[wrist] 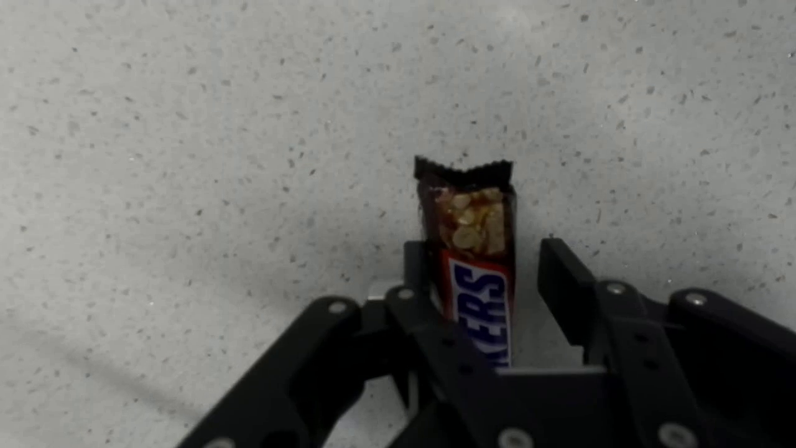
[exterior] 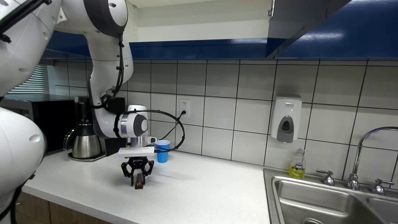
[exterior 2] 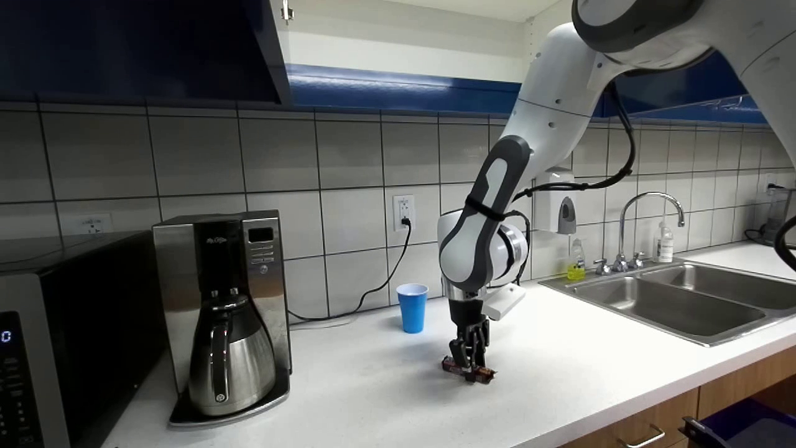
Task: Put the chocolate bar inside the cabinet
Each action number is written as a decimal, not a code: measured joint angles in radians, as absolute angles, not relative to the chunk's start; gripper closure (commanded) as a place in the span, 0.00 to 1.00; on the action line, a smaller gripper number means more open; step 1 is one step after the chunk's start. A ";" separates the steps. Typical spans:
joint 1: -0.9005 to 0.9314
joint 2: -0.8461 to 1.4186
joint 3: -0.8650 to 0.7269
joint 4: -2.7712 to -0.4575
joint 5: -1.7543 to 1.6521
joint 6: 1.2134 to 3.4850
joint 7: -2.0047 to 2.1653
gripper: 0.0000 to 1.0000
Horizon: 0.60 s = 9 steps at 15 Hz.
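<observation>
The chocolate bar (wrist: 477,249), a dark brown wrapped bar with a red, white and blue label, lies flat on the white counter. It also shows in both exterior views (exterior: 139,183) (exterior 2: 454,367). My gripper (wrist: 484,264) is lowered over it with a finger on each side. In the wrist view the left finger is close against the bar, and a gap shows between the bar and the right finger. The bar's near end is hidden behind the gripper. The cabinet (exterior: 199,49), with dark blue fronts and a white interior, is on the wall above and stands open in both exterior views (exterior 2: 404,87).
A blue cup (exterior: 163,151) stands behind the gripper near the tiled wall. A black and steel coffee maker (exterior 2: 224,311) and a microwave (exterior 2: 81,336) stand beside it. An open cabinet door (exterior: 298,28) hangs over the counter. A steel sink (exterior: 311,199) is set into the counter.
</observation>
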<state>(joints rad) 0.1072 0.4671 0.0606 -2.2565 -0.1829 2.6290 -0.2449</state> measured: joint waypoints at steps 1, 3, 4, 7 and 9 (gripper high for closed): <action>0.107 0.472 0.062 -2.254 -0.183 2.629 -0.245 0.88; 0.106 0.474 0.067 -2.251 -0.182 2.626 -0.246 0.89; 0.105 0.474 0.067 -2.251 -0.182 2.625 -0.247 0.90; 0.105 0.474 0.068 -2.251 -0.182 2.624 -0.247 0.91; 0.105 0.474 0.069 -2.249 -0.182 2.622 -0.247 0.92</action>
